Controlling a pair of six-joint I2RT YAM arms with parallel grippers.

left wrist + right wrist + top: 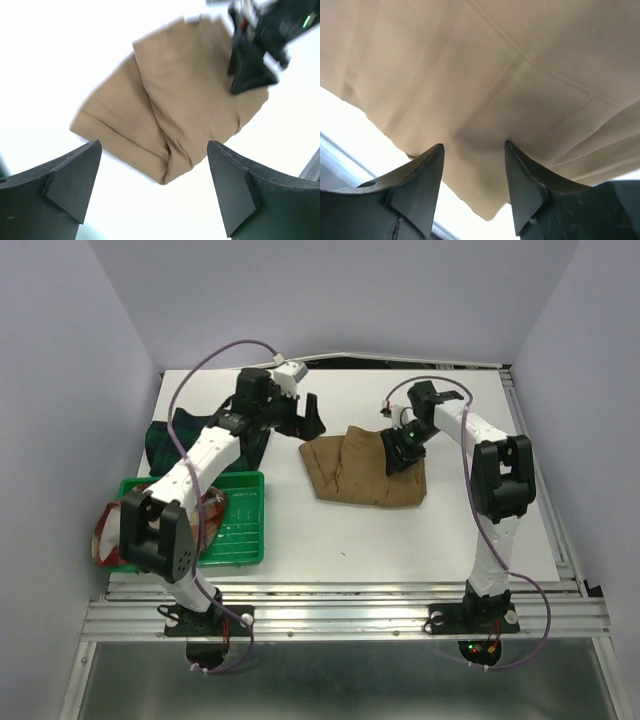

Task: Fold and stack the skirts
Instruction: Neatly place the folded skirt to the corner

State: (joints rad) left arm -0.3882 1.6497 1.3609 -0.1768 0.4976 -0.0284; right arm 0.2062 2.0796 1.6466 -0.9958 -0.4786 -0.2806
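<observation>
The tan-brown pleated skirt (362, 470) lies partly folded in the middle of the table. It also shows in the left wrist view (180, 110) and fills the right wrist view (485, 75). My left gripper (311, 420) is open and empty, high above the table, near the skirt's far left corner. My right gripper (399, 453) is open, its tips down on the skirt's right part with a corner of cloth between them. The dark green-navy tartan skirt (170, 435) lies at the far left, partly under the left arm. The red-orange-white plaid skirt (108, 532) hangs over the tray's left end.
A green plastic tray (243, 522) stands at the near left of the white table (330, 540). The left arm reaches over the tray and the tartan skirt. Metal rails run along the table's near and right edges. The right gripper shows in the left wrist view (252, 65).
</observation>
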